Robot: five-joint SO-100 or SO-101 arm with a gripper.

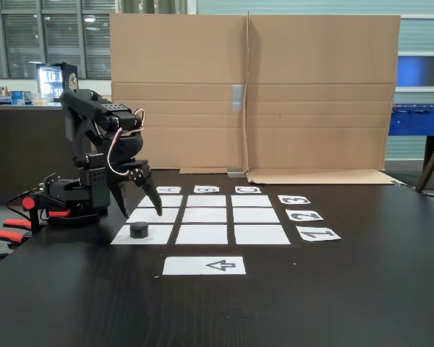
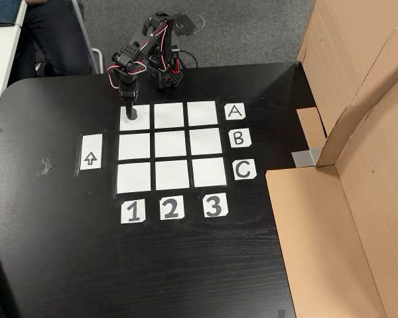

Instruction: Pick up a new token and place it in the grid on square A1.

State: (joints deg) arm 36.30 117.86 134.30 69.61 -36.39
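The black token [image 1: 139,230] sits on square A1 [image 1: 159,236], the near-left cell of the grid [image 1: 205,215] in the fixed view. My gripper [image 1: 140,211] hangs just above the token, open, with one dark finger on each side and nothing held. In the other view the gripper [image 2: 130,114] points down over square A1 [image 2: 140,122], the top-left cell of the grid [image 2: 171,143], in line with the A label [image 2: 234,111] and the 1 label [image 2: 133,211]. There the gripper covers the token.
A white sheet with an arrow [image 1: 204,266] lies in front of the grid. A tall cardboard screen [image 1: 253,94] stands behind it. Red-handled clamps [image 1: 14,220] hold the arm's base at the left table edge. A person's legs [image 2: 46,33] show beyond the table.
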